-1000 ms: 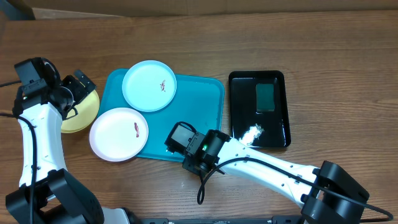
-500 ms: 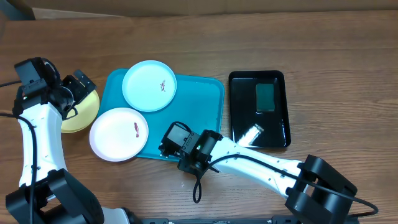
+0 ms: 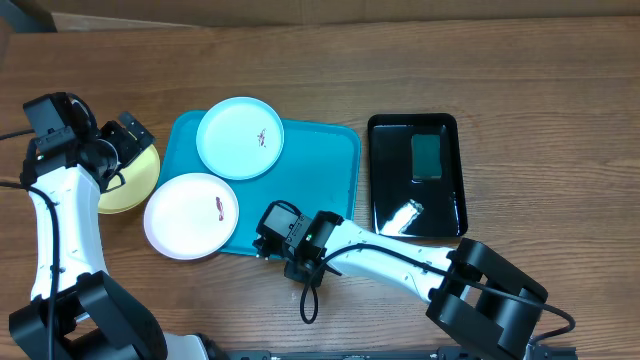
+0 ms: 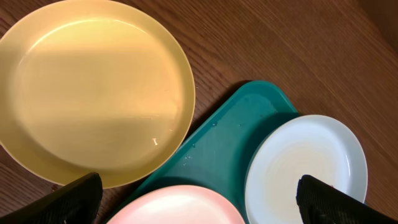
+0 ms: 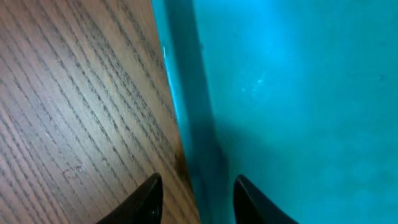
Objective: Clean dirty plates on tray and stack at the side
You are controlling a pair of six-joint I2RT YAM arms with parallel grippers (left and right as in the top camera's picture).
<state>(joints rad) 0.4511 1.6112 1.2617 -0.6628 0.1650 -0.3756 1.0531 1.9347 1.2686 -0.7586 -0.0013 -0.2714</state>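
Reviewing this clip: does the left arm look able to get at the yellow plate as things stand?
Probably yes. The left tool hangs open over the yellow plate, which lies bare on the table beside the tray; nothing covers it or stands between.

Table point(image 3: 540, 80) — tray point(image 3: 320, 170), black tray point(image 3: 395, 170), yellow plate point(image 3: 135, 185)

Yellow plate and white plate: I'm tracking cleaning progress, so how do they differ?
The white plate carries a reddish smear; the yellow plate shows none. The white plate overhangs a corner of the teal tray; the yellow plate lies beside it on the table. Both are round, shallow, right side up.
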